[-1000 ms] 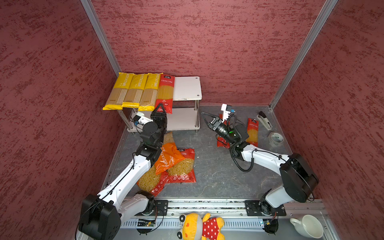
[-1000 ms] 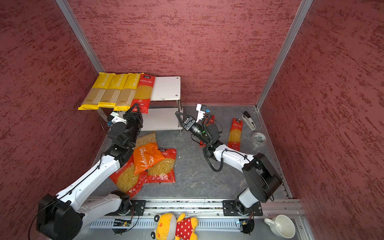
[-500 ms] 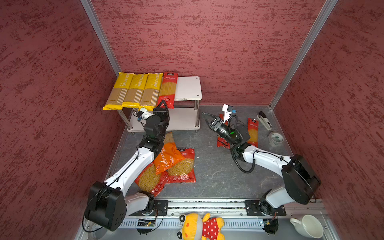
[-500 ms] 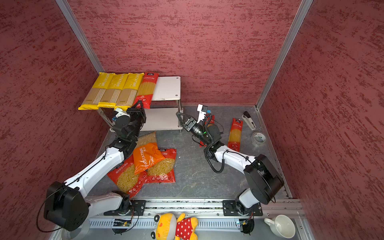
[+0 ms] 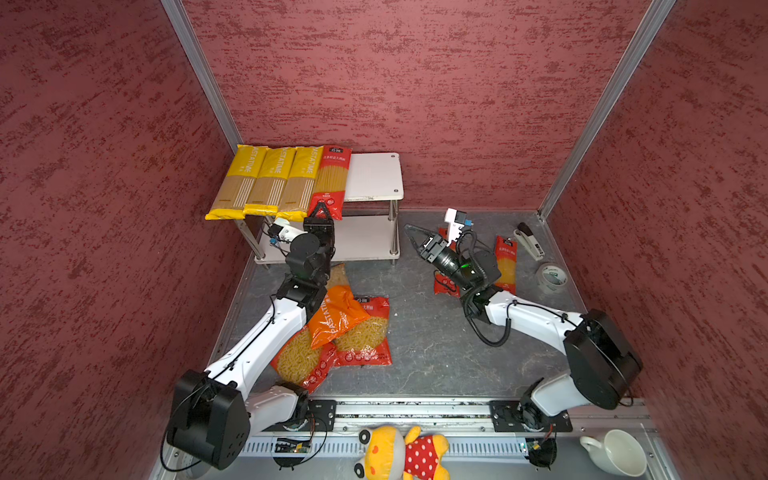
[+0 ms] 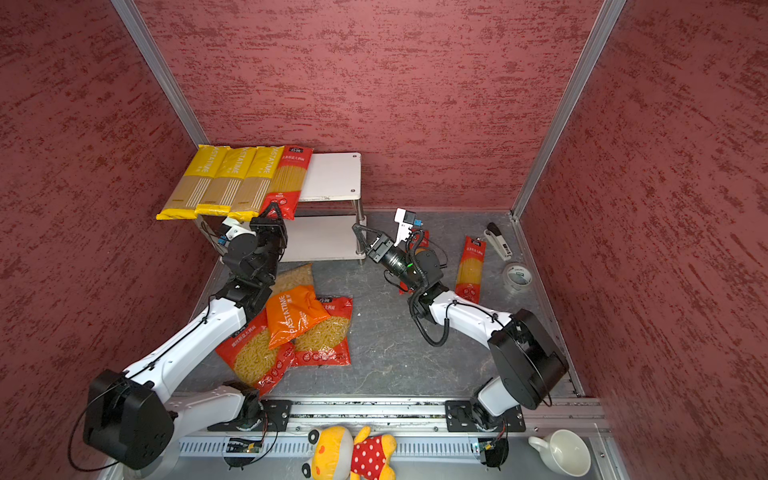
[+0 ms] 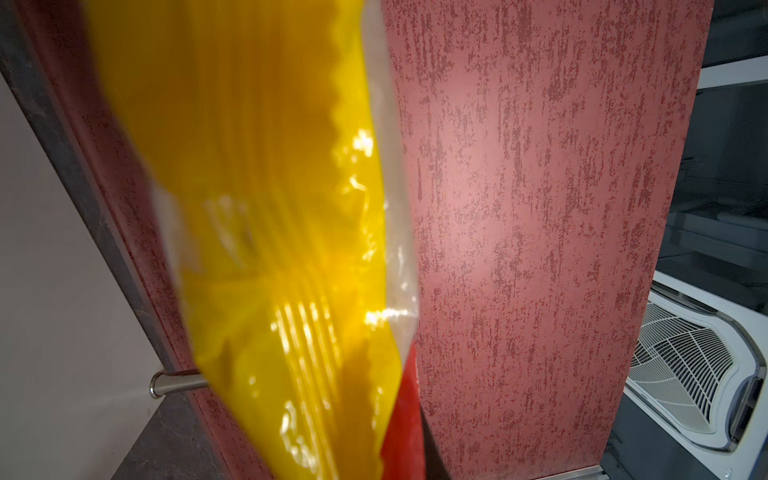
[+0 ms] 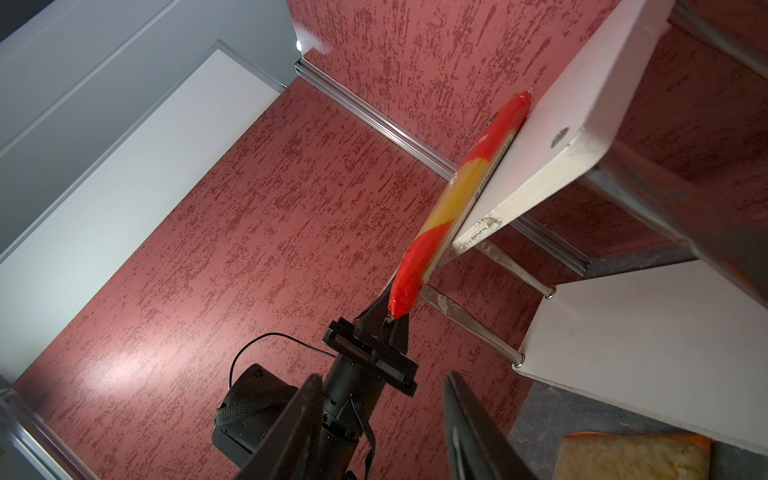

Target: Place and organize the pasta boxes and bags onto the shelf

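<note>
The red spaghetti pack lies flat on the top board of the shelf, upper left of centre in both top views, snug against the right flank of the three yellow packs. Its long axis runs up and down the frame, leaning slightly right at the top. Its lower end overhangs the board's front edge, as the yellow ones do.

Directly below that end, in line with the axis, sits my left gripper, jaws closed together, tips meeting the pack's end seam. I cannot tell whether a sliver of seam is pinched or the tips merely butt against it.

As I read it, any further seating is a straight push up the frame along the pack's length. A sideways drift would skew it against its yellow neighbour or out over the bare right half of the board.

My right gripper hangs just right of the shelf's front right post, jaws apart and empty, well apart from this pack, so the left arm is clearly the nearer. Another red pack lies on the floor right of centre, close by the right arm.
</note>
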Controlling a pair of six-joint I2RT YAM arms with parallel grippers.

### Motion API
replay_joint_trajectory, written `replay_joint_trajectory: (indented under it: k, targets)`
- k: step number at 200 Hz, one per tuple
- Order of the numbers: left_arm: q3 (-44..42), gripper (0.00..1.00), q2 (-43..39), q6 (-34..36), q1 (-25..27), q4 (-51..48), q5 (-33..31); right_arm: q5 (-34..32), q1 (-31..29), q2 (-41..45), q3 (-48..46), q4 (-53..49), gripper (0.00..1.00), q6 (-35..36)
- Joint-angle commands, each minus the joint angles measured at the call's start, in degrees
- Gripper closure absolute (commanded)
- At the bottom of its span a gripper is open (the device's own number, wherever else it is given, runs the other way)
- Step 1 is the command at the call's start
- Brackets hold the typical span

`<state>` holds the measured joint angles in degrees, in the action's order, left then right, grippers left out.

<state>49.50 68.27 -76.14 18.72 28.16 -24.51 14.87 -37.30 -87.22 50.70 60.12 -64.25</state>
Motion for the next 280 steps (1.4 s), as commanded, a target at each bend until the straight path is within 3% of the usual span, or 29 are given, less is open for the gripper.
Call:
replay_joint_trajectory:
  k: [1, 21, 46, 60, 101, 165, 210, 241, 280]
  targets:
    - [0.5, 0.97, 1.0, 1.4, -0.8, 4.4, -4.2, -1.5, 0.1, 1.4, -0.6, 0.9, 0.51, -0.2]
    - [0.3, 0.89, 0.8, 1.0, -1.0, 4.0, -3.4, -1.7, 0.1, 1.7, -0.8, 0.5, 0.51, 0.2]
    - [-1.9, 0.58, -0.3, -0.9, -0.9, 3.9, -1.2, -1.7, 0.1, 1.5, -0.9, 0.5, 0.51, 0.1]
    - [-2.5, 0.47, -1.3, -1.0, -1.0, 2.5, 0.2, -1.6, 0.1, 1.2, -0.7, 0.5, 0.51, 0.2]
    - [-4.7, 0.32, -5.3, 0.2, -0.9, 1.4, 2.9, -1.3, 0.2, 1.0, -0.2, 0.0, 0.51, 0.5]
    - [-11.1, 0.24, -17.4, 3.2, 0.9, -10.9, 6.9, -3.1, 0.3, 2.5, -3.0, -3.1, 0.51, 4.2]
    - [-17.2, 0.24, -25.1, 9.2, 10.6, -16.3, 0.5, -5.8, 1.0, 5.4, -5.9, -7.6, 0.51, 8.6]
    - [-20.1, 0.24, -23.2, 10.1, 17.1, -17.3, -3.1, -7.1, 3.3, 6.7, -6.2, -19.9, 0.51, 10.9]
    - [-20.6, 0.24, -14.8, 12.7, 22.5, -13.6, -2.8, -7.1, 9.8, 8.6, -9.0, -34.5, 0.54, 11.9]
